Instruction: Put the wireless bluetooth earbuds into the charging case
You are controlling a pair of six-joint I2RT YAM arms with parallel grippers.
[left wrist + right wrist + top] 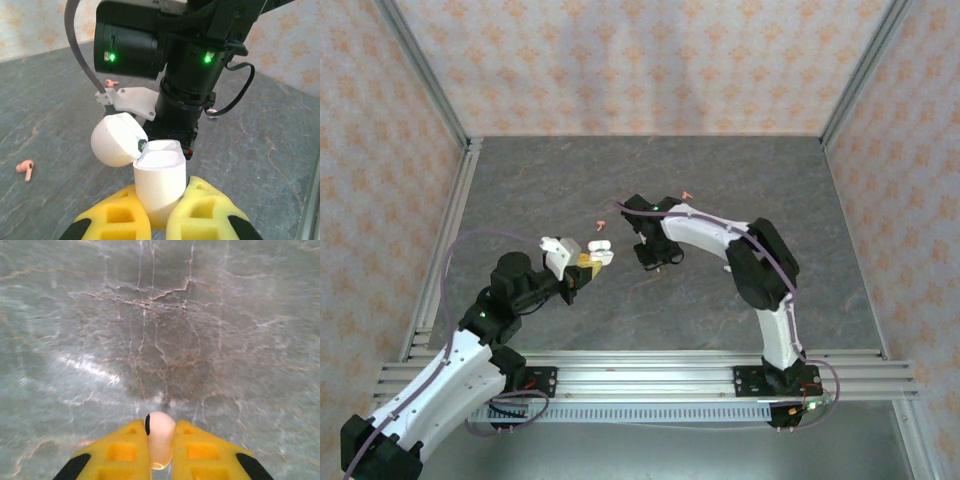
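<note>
A white case (159, 175) was held upright by the left tool (161, 192), whose yellow pads were clamped together on the case's lower sides. Its rounded lid (114, 140) was swung open to the left, and the top of the case was laid bare. In the left wrist view, the right arm's wrist, with two green lights lit, was seen close behind the open case. A white earbud (161, 440) was pinched between the yellow pads of the right tool (159, 424), its rounded head pointed towards the grey marbled table (770, 180). From above, the two tools were seen near each other at the middle of the table. A pink earbud (601, 224) was seen lying on the table just beyond the case, and a second pink earbud (686, 195) farther back, beside the right arm.
</note>
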